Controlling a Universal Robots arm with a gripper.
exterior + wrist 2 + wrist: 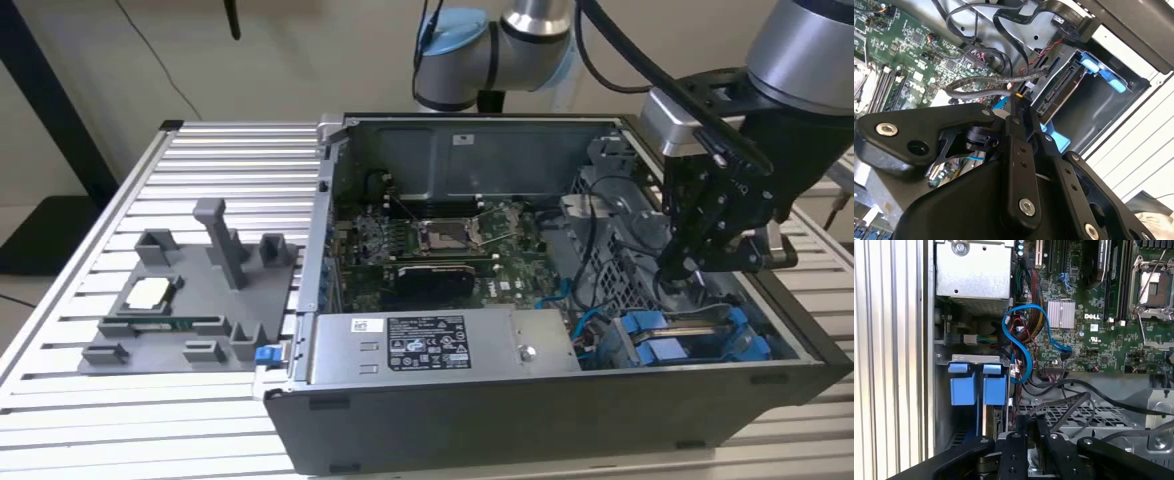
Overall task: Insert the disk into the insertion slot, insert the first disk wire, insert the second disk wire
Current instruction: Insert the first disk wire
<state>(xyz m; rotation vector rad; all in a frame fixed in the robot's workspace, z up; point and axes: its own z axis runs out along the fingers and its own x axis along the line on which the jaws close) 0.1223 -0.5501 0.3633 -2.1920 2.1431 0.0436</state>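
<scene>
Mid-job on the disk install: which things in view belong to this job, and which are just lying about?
Job in hand:
- disk in its blue carrier
- insertion slot
- black wire running right by the pincer

Lying about:
- power supply box
- motherboard
- grey tray holding parts, outside the case

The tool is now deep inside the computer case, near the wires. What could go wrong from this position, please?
1. Loose black wires lie right at the tool in the second wrist view; a move might snag or pull them.
2. The looped blue cable hangs beside the blue carriers in the first wrist view; a careless path could perhaps catch it.
3. The motherboard is close by; a sideways slip might strike it.
</scene>
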